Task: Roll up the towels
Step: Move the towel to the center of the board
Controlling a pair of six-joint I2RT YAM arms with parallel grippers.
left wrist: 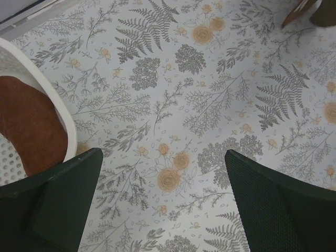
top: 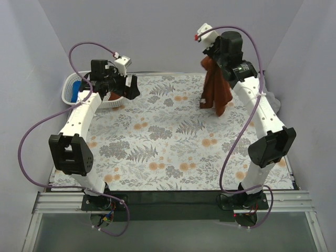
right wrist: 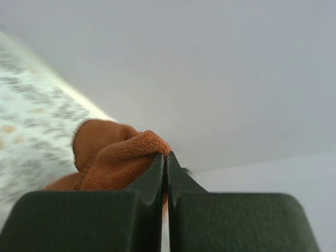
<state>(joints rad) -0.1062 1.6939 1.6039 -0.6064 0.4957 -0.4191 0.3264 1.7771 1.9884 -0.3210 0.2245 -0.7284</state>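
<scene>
The floral surface (top: 173, 149) spreads across the lower and middle part of the top view with a grey cloth lying on it at the right edge. At the upper left, my left tool (top: 127, 88) hangs over it with jaws spread wide and nothing between them, just beside the white basket (top: 69, 90). In that basket a blue towel (top: 77, 85) shows from above, and my left wrist view shows a second rust-brown cloth (left wrist: 29, 126) lying against its wall at the left edge. Farthest back, at the upper right, my right tool (top: 210, 55) is raised high and clamped tight on a rust-brown towel (top: 214, 86), which dangles limp below it.
</scene>
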